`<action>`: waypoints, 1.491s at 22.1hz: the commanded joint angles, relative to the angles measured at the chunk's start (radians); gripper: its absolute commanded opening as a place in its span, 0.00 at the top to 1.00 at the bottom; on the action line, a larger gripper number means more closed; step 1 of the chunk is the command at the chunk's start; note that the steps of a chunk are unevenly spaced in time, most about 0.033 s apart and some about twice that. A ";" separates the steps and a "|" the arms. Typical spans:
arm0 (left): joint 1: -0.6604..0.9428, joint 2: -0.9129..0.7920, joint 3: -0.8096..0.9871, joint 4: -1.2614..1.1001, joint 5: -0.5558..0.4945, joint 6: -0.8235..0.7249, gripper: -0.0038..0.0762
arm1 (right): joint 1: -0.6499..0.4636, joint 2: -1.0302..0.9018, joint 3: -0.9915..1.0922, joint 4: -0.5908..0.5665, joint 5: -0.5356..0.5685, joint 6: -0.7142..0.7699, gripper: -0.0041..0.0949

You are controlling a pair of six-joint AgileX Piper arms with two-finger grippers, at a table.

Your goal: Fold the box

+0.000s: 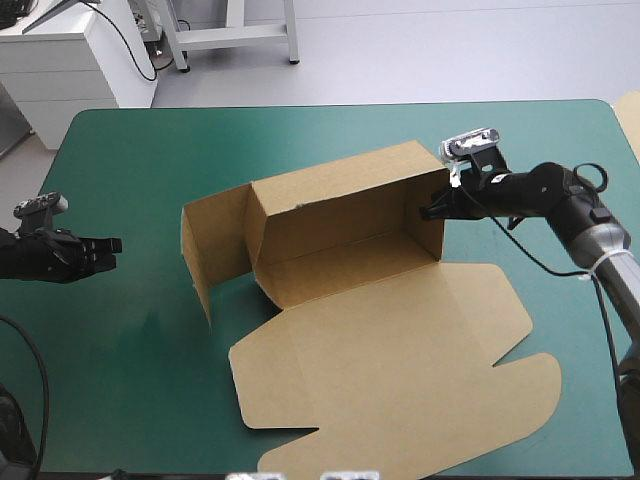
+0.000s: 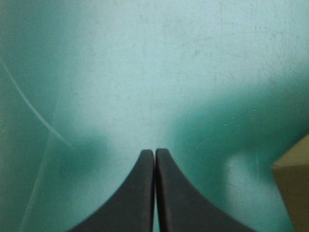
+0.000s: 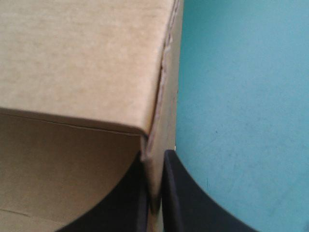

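Right pincer (image 1: pixel 432 212) clamps an end wall of the brown cardboard box (image 1: pixel 345 200). Left pincer (image 1: pixel 113 245), closed and empty, hovers near the teal-green tabletop (image 1: pixel 140 350) left edge.

Legible markings: none
You will find no text, label, brand, number or sign to read in any view; the box (image 1: pixel 340 215) shows you plain brown board, and the teal-green cover (image 1: pixel 130 350) is unprinted wherever you see it
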 commanded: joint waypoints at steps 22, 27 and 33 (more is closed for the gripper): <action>0.002 -0.042 -0.020 -0.172 0.018 0.007 0.96 | 0.166 -0.063 -0.185 -0.412 0.498 0.716 0.97; -0.019 -0.042 -0.020 -0.185 0.024 0.007 0.96 | 0.166 0.038 -0.187 -0.477 0.492 0.744 0.97; -0.040 -0.042 -0.020 -0.170 0.019 0.011 0.96 | 0.166 0.134 -0.269 -0.489 0.418 0.705 0.87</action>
